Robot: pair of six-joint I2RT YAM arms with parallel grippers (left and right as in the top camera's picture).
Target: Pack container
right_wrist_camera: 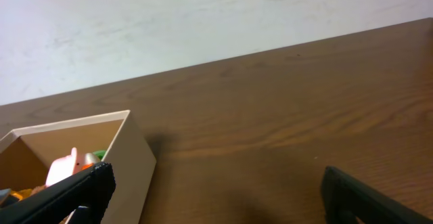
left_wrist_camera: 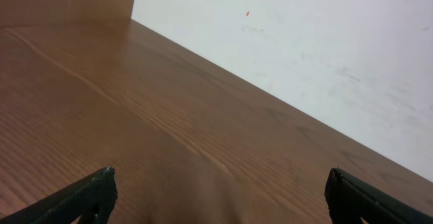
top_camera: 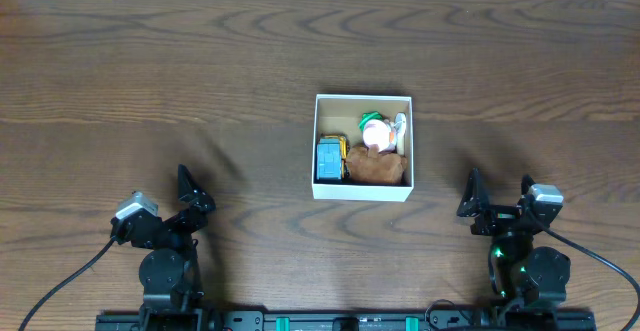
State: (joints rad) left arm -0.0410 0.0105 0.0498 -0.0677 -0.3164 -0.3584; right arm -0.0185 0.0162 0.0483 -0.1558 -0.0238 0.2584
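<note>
The container (top_camera: 362, 191) is a square white cardboard box with a tan inside, at the middle of the table. It holds a blue toy (top_camera: 329, 158), a brown plush toy (top_camera: 378, 166) and a green and white toy (top_camera: 377, 127). My left gripper (top_camera: 190, 197) is open and empty at the near left, well away from the box. My right gripper (top_camera: 497, 195) is open and empty at the near right. In the right wrist view the container's corner (right_wrist_camera: 128, 158) shows at the left, beside my open right gripper (right_wrist_camera: 216, 195). In the left wrist view my open left gripper (left_wrist_camera: 220, 195) hovers over bare wood.
The wooden table (top_camera: 150, 71) spreads on all sides of the box. A white wall (left_wrist_camera: 304, 41) lies beyond the table's far edge. Cables run from both grippers toward the near edge.
</note>
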